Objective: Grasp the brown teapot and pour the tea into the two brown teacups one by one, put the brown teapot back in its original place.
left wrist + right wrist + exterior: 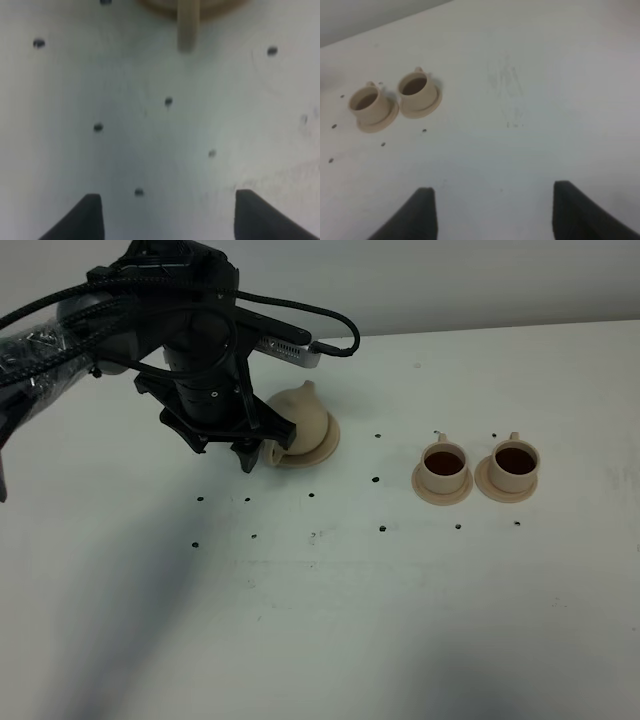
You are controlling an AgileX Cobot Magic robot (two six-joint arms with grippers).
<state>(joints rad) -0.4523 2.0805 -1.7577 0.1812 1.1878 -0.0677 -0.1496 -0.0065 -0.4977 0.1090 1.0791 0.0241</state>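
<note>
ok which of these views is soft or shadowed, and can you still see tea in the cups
Exterior high view: sharp, with a broad soft shadow of the left arm on the table; dark tea shows clearly in both teacups. Left wrist view: blurred, the teapot handle a soft tan strip and the table dots smeared. Right wrist view: slightly soft, evenly lit, cup interiors dim.

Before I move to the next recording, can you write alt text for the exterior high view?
Two tan teacups holding dark tea sit on small saucers at the right of a white table. At left, the black left gripper hangs over the table beside the tan teapot, which rests on its wider saucer.
</note>
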